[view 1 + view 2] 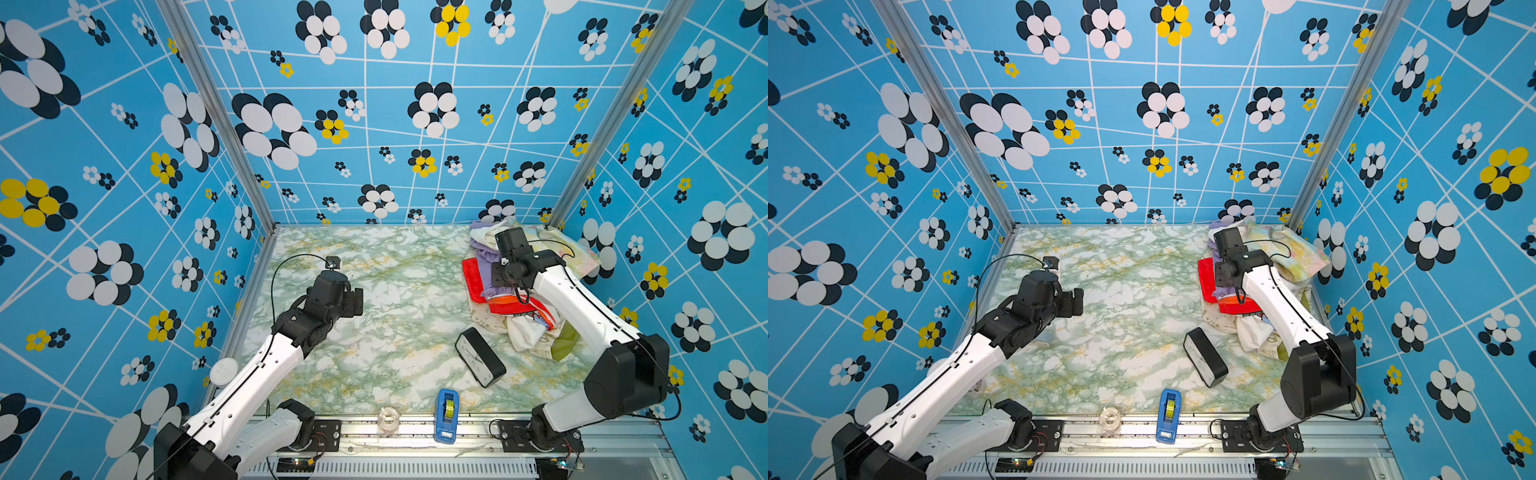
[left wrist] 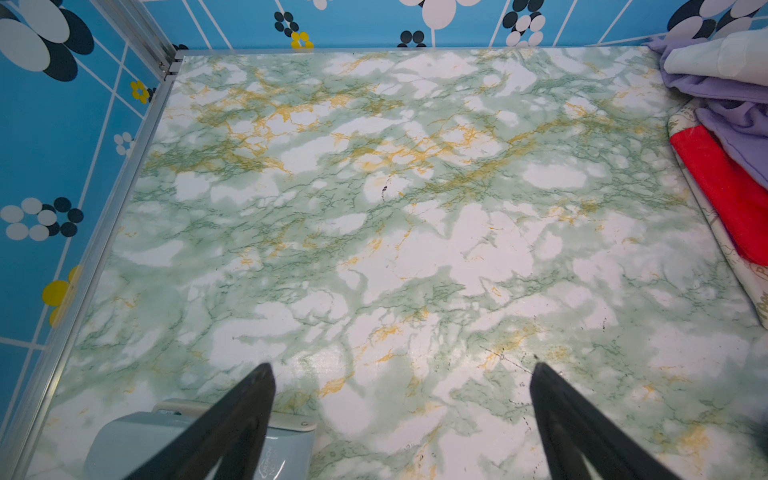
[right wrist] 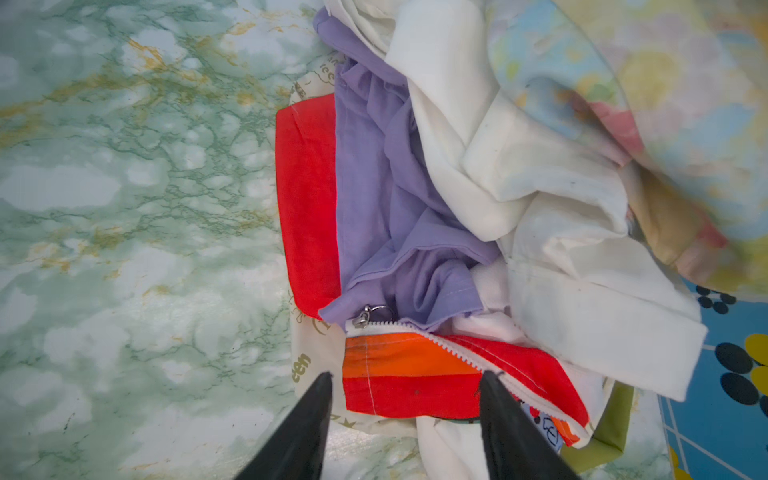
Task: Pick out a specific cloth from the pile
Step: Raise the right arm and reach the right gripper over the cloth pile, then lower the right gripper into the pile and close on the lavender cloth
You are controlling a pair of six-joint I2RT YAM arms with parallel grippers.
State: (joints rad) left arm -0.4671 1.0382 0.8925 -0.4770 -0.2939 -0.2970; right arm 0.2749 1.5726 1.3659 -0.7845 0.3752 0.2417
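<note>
1. Bright blue walls (image 1: 374, 124) box the space in on three sides, printed with white lines and black, white and yellow flowers. Aluminium posts (image 1: 216, 112) stand at the back corners.
2. The table (image 1: 374, 291) is a glossy marble print, white with green veins and yellow streaks, and most of it lies bare.
3. The pile (image 1: 528, 332) is heaped in the far right corner against the wall: white, red, pastel floral, olive green and a cream piece with stars.
4. The cloth (image 3: 374, 187), plain lavender, lies crumpled on the side of the heap that faces the open table. It rests on the red cloth (image 3: 307, 199) and runs under the white cloth (image 3: 519, 166).
5. The right gripper (image 3: 407, 373) hangs over the heap with its jaws spread apart above an orange-and-red zipped piece (image 3: 415, 395), just beside the lavender. It pinches nothing that I can see, and I cannot tell whether its tips touch the fabric.
6. The left gripper (image 2: 401, 365) hovers over bare marble on the left, jaws spread wide and empty.
7. A black clock (image 1: 480, 361) lies near the front of the pile. A blue tape dispenser (image 1: 446, 415) and a clear tape roll (image 1: 387, 417) sit at the table's front edge.
</note>
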